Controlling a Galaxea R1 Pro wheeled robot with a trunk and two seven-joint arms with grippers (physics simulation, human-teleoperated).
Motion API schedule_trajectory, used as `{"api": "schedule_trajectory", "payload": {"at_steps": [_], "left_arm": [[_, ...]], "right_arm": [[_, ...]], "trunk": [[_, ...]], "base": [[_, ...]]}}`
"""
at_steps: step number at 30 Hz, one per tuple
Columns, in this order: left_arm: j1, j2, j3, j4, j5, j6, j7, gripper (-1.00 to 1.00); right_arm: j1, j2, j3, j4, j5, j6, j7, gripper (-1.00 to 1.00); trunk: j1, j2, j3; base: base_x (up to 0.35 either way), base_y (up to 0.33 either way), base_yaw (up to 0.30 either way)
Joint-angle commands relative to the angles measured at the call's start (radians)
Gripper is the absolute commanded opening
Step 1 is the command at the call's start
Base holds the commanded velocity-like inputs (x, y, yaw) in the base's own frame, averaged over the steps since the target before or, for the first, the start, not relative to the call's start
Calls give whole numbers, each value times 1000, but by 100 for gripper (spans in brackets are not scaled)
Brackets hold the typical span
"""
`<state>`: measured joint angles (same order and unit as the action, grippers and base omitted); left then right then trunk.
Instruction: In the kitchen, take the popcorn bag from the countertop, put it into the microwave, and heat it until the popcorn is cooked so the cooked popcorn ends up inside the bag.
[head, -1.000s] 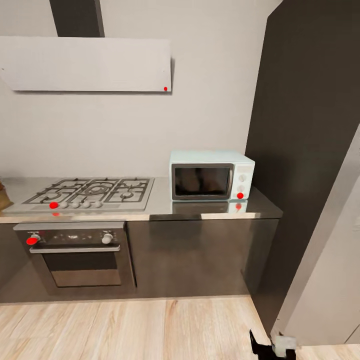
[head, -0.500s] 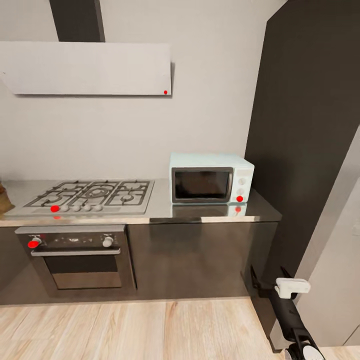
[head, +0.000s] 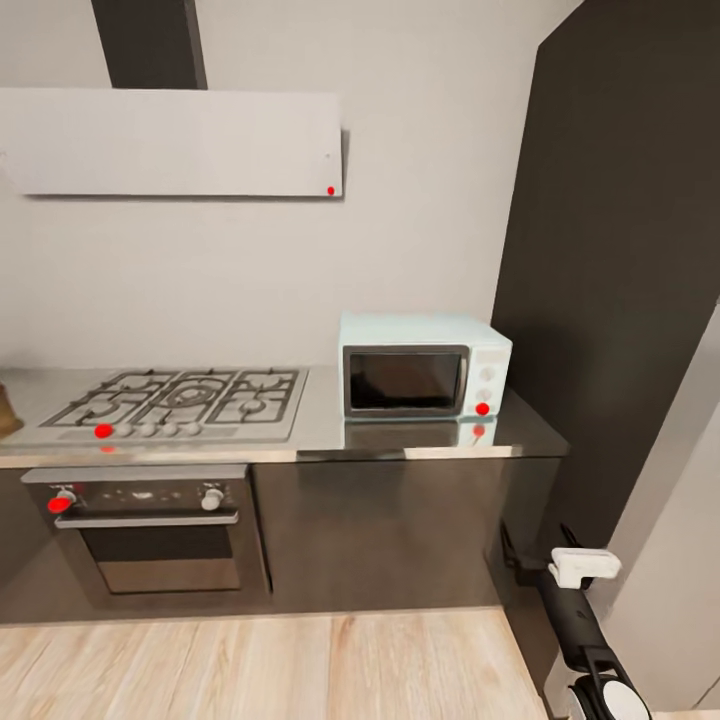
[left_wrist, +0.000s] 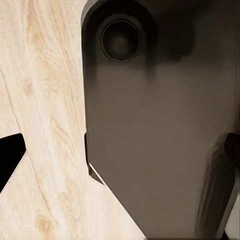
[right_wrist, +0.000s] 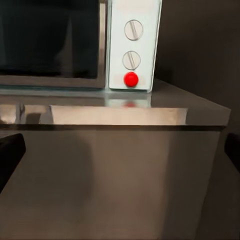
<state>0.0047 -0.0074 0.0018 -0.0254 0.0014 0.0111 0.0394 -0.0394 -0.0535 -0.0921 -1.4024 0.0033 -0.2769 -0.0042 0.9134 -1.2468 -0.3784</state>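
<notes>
Microwave lower in view than before

Closed microwave on countertop

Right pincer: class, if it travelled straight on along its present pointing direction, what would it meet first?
Probably the dark cabinet front under the countertop, which sits centred ahead of the right pincer; the microwave stands higher. Depth is unclear.
</notes>
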Motion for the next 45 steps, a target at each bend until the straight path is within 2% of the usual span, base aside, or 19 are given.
{"api": "schedule_trajectory", "payload": {"at_steps": [1, 22, 27, 35, 39, 42, 45], "left_arm": [[0, 0, 0, -2, 0, 1, 3, 100], [0, 0, 0, -2, 0, 1, 3, 100], [1, 0, 0, -2, 0, 1, 3, 100], [0, 0, 0, -2, 0, 1, 3, 100], [1, 0, 1, -2, 0, 1, 3, 100], [1, 2, 1, -2, 0, 1, 3, 100], [1, 2, 0, -2, 0, 0, 4, 100]], "right_arm": [[0, 0, 0, 0, 0, -3, 0, 100], [-1, 1, 2, 0, 0, -4, 4, 100], [-1, 1, 40, 0, 0, -4, 12, 100], [-1, 1, 63, 0, 0, -10, 14, 100], [-1, 1, 99, 0, 1, -11, 10, 100], [-1, 1, 102, 0, 1, -12, 9, 100], [-1, 1, 102, 0, 1, -12, 8, 100]], "trunk": [[-3, 7, 2], [-84, 154, 68], [-103, 189, 84], [-134, 245, 109], [-149, 273, 121], [-161, 294, 131], [-161, 294, 131]], "base": [[317, 0, 0], [35, -3, 0], [0, 0, 0], [0, 0, 0], [0, 0, 0], [0, 0, 0], [0, 0, 0]]}}
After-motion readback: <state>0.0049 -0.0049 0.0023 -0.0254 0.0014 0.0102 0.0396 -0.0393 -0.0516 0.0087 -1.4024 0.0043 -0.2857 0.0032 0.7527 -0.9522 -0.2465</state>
